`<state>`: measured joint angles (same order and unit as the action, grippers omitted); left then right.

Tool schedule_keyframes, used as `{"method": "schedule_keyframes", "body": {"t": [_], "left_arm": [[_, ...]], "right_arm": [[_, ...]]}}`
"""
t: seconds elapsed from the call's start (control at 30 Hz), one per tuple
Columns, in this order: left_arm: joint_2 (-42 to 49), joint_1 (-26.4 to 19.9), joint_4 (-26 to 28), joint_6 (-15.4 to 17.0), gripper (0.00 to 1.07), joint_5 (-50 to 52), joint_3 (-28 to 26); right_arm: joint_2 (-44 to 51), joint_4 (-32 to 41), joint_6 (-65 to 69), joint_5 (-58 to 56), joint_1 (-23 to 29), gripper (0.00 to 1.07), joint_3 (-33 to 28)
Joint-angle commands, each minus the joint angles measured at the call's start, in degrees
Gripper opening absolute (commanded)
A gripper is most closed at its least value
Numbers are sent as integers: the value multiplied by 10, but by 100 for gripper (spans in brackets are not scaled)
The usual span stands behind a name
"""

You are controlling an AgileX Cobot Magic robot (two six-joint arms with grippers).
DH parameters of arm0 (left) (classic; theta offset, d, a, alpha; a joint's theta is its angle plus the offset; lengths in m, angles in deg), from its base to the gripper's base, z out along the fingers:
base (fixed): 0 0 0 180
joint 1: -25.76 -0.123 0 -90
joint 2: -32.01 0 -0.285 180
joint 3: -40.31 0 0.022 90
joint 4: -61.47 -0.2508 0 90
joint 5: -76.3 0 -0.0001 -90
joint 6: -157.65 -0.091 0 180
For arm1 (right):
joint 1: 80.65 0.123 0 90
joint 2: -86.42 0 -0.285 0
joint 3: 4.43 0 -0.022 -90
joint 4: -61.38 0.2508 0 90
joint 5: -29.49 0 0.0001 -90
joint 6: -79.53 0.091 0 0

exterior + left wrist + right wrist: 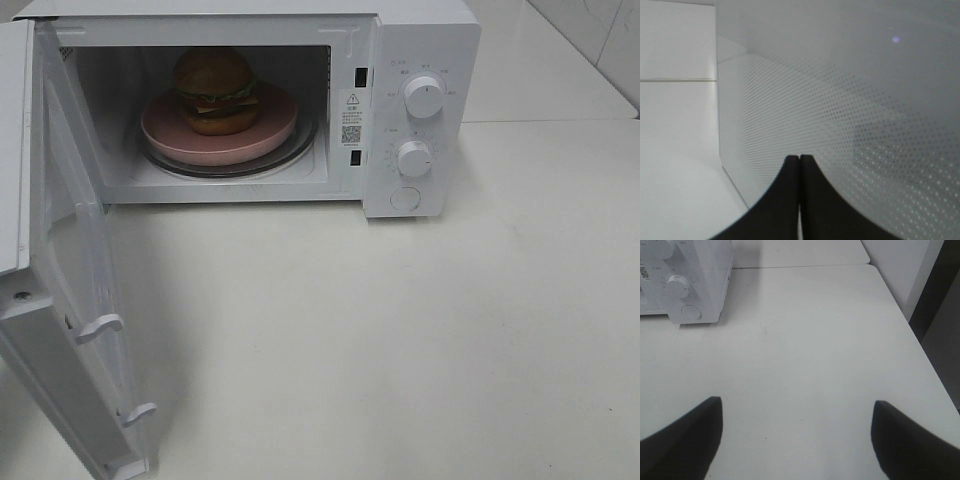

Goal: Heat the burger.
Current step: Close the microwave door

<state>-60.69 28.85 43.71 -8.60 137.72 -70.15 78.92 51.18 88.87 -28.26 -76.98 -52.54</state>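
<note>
Door (60, 300) stands wide open toward the near-left corner of the tabletop (400, 330). Left claw (799, 161) pinched together, gripping nothing, close against the door's dotted window. Burger (216, 90) sits on the pink plate (270, 135) inside the microwave (420, 40) at the far edge. Loading looks done (closing is the step in hand). Next: push the door until latched, then set a knob (424, 97). Right claw (795, 440) spread wide, empty, over the tabletop near the right edge.

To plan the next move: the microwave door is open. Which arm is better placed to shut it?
Left, probably. The left tool, shut, is close to the door's dotted window; the right tool, open, hangs over the table past the microwave.
</note>
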Motion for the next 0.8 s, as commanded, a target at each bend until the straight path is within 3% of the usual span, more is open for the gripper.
{"method": "schedule_keyframes", "body": {"t": [0.03, 0.2, 0.4, 0.5, 0.73, 0.8], "left_arm": [[-18, 22, 10, -10, 0, 23, -1], [-65, 57, 19, -14, 0, 53, -15], [-79, 56, 17, -12, 0, 62, -25], [-83, 56, -3, 7, 0, 56, -42], [-83, 57, -14, 18, 0, 44, -72], [-83, 77, -10, 16, 0, 10, -97]], "right_arm": [[14, 2, 5, 1, -5, 76, -2], [14, 2, 5, 1, -5, 76, -2], [14, 2, 5, 1, -5, 76, -2], [14, 2, 5, 1, -5, 76, -2], [14, 2, 5, 1, -5, 76, -2], [14, 2, 5, 1, -5, 76, -2]]}}
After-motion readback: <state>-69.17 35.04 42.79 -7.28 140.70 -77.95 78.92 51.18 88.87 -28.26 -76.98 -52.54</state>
